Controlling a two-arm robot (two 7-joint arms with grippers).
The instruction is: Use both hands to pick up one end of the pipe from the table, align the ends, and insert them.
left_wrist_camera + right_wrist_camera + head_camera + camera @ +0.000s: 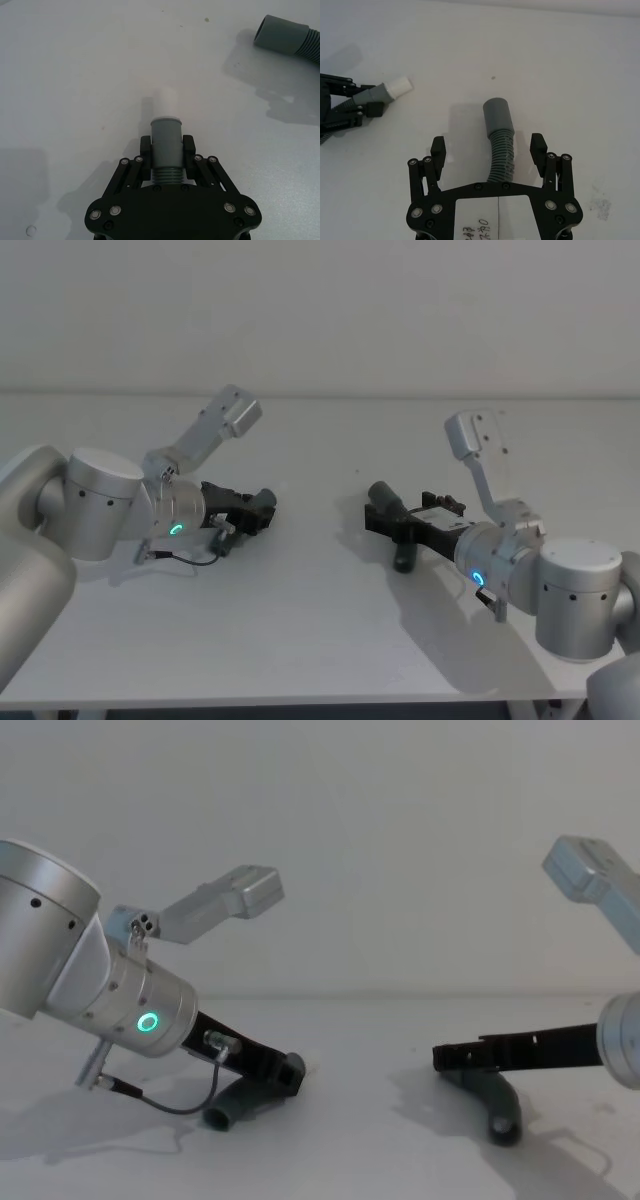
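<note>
Grey wide-cuff pipe piece (pixel 498 120) lies on worktop (pixel 580 75) lengthwise inside spread right claw (pixel 488 144) (not yet gripped), cuff pointing fwd; left claw (pixel 167 145) pinches white-tipped piece (pixel 165 132) by its cuff.

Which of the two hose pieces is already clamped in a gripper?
The piece with the whitish tip, clamped in the left gripper; the plain grey-cuffed piece lies loose between the open fingers of the right gripper.

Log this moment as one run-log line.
left gripper: shut on white-tipped piece | right gripper: open, straddling wide-cuff piece on table | join: pieces apart, not inserted
</note>
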